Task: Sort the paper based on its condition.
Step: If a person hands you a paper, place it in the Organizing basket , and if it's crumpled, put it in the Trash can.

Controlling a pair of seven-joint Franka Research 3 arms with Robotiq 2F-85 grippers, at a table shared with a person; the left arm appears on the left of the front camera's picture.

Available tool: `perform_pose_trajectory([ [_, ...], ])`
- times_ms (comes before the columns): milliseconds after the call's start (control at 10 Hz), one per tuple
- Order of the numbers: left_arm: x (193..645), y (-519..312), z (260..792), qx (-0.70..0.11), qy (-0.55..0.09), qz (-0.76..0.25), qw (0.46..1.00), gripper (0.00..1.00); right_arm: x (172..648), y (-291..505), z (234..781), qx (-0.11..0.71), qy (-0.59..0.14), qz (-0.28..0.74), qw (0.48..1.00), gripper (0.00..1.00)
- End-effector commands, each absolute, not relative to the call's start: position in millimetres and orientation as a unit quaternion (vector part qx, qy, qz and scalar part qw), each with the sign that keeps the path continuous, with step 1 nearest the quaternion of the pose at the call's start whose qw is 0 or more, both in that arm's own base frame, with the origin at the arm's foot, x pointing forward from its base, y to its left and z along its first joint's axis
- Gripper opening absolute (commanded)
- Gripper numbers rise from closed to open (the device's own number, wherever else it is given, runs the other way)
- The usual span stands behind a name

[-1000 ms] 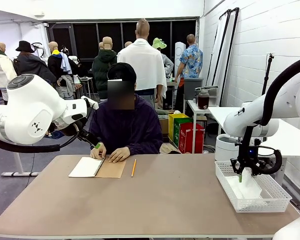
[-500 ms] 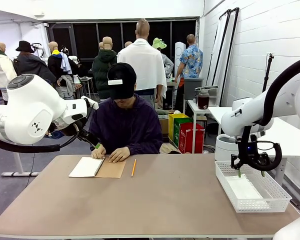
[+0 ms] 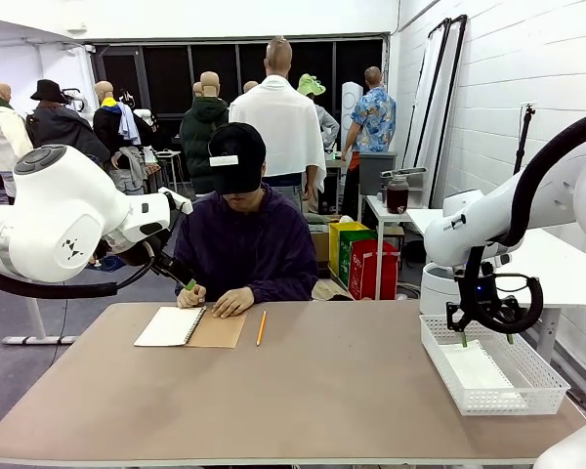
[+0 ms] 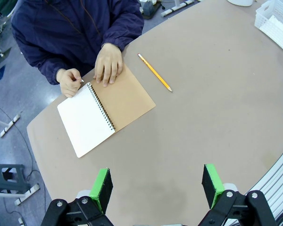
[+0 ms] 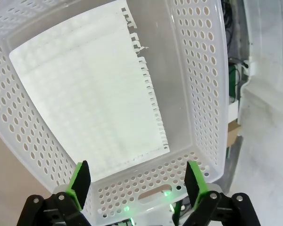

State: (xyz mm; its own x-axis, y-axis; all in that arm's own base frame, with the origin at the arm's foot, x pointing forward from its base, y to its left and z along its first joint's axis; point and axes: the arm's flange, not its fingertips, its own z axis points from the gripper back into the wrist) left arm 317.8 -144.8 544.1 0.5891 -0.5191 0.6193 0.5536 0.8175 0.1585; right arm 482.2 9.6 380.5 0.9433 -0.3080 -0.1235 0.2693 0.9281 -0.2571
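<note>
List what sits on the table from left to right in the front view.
spiral notebook → pencil → white basket with the paper lying in it, the open right gripper above it.

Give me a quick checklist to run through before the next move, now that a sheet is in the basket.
1. Paper lies flat in the white basket: ok.
2. Right gripper open, holding nothing, above the basket: ok.
3. Left gripper open, holding nothing, over bare table: ok.
4. Next loose sheet ready to pick: not ok; the notebook is still bound, with the person's hands on it.
5. Pencil apart from the notebook: ok.
6. Condition of the notebook's top page: ok; blank.
</note>
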Motion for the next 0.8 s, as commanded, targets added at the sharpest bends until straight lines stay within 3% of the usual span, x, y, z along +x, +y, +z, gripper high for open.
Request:
perform_pose_trajectory([
  [0, 318.0, -143.6, 543.5, -0.027, -0.338, -0.305, 0.890, 1.00, 482.0, 8.1, 380.8, -0.119, 0.081, -0.146, 0.979, 1.00],
  [700, 318.0, -143.6, 543.5, -0.027, -0.338, -0.305, 0.890, 1.00, 482.0, 8.1, 380.8, -0.119, 0.081, -0.146, 0.979, 1.00],
])
